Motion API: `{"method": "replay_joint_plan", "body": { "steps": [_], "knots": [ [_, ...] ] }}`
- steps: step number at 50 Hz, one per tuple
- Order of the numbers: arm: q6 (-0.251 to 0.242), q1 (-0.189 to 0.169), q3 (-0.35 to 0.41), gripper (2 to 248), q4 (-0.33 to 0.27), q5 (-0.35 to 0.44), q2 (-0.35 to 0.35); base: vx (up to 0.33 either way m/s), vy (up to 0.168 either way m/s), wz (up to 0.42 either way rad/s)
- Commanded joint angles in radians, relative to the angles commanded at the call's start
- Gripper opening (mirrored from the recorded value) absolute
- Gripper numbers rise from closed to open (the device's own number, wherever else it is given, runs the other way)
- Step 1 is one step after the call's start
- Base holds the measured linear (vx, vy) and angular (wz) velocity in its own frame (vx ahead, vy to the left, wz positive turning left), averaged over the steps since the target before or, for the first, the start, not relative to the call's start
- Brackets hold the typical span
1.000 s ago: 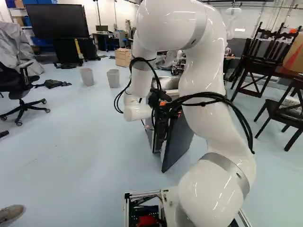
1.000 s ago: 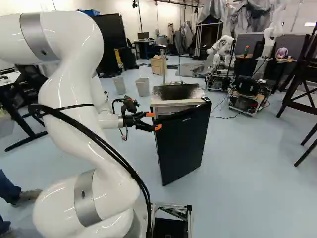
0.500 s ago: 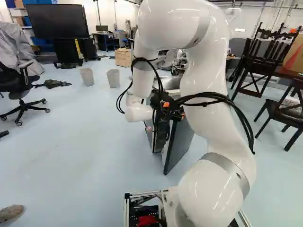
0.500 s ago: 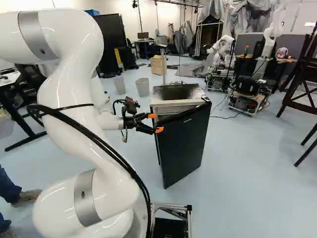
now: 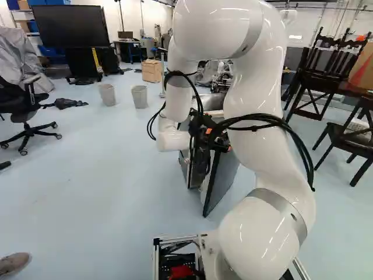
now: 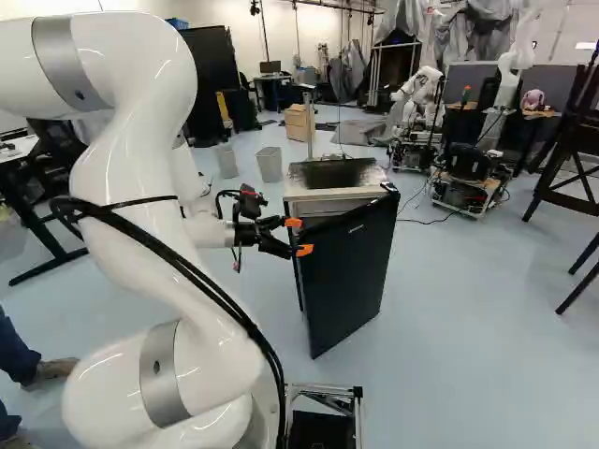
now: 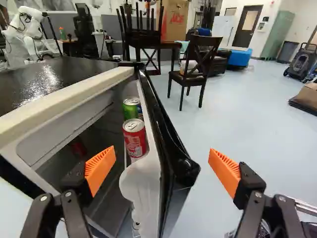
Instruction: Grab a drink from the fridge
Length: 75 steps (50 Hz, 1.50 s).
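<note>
Can (image 7: pixel 134 139), red, upright inside fridge door (image 6: pixel 346 281), ahead of claw (image 6: pixel 299 237); green can (image 7: pixel 131 110) just beyond it, farther from claw, with part of blue can (image 7: pixel 140 112) beside. Claw spread wide, orange pads (image 7: pixel 100 168) well apart, near edge of part-open door between them. Fridge (image 7: pixel 64 95) ahead of claw, on same side as one finger. Farther ahead, past door, dark chair (image 7: pixel 195 74) on floor (image 7: pixel 247 124); behind it, tabletop (image 7: pixel 171 44) bearing cardboard box (image 7: pixel 174 19). Another robot (image 7: pixel 29 22) beyond fridge.

We see a big black screen (image 5: pixel 69 26), a chair with wheels (image 5: pixel 26 104), and two gray bins (image 5: pixel 140 97) near a wooden box (image 5: pixel 151 71).
</note>
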Motion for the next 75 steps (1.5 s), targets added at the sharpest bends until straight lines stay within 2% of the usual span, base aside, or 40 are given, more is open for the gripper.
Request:
{"method": "replay_joint_plan", "body": {
  "steps": [41, 75],
  "knots": [
    [0.0, -0.052, 0.038, 247, 0.09, 0.035, 0.016, 0.0, 0.0, 0.0],
    [0.0, -0.111, 0.061, 247, 0.164, 0.065, 0.025, 0.0, 0.0, 0.0]
  ]
}}
